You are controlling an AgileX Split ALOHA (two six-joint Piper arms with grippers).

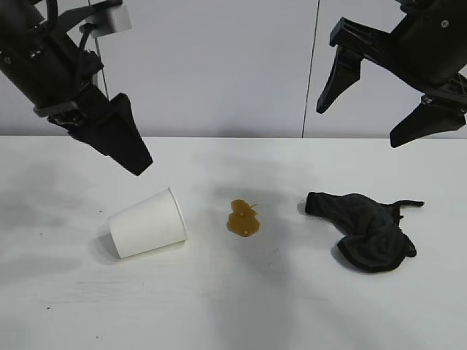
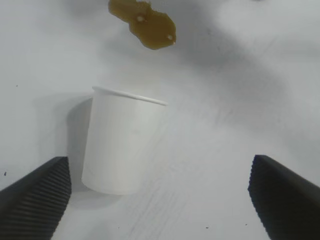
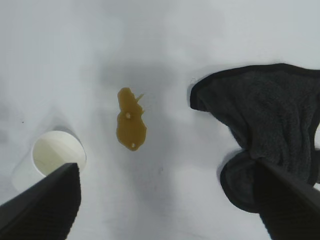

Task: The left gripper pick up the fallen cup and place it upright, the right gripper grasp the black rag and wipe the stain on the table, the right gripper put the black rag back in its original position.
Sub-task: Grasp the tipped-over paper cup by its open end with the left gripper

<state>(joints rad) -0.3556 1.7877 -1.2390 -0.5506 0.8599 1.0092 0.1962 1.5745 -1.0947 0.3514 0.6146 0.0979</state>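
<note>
Exterior view: the cup [image 1: 148,223] lies on its side on the tabletop [image 1: 233,306], mouth toward the stain [image 1: 243,219], which sits between the cup and the black rag [image 1: 365,228]. The left pincer [image 1: 124,142] hangs above and just behind the cup, empty. The right pincer [image 1: 372,109] is raised above the rag, spread wide, holding nothing.

Left wrist view: the cup [image 2: 122,145] lies between the wide-open fingers [image 2: 35,195], untouched; the stain [image 2: 145,25] lies beyond its rim.

Right wrist view: the stain [image 3: 131,125] is unwiped, the rag [image 3: 265,145] lies bunched beside it, and the cup [image 3: 55,155] shows its open mouth.

Assessment: no step is complete. Righting the cup, wiping and returning the rag all remain.
</note>
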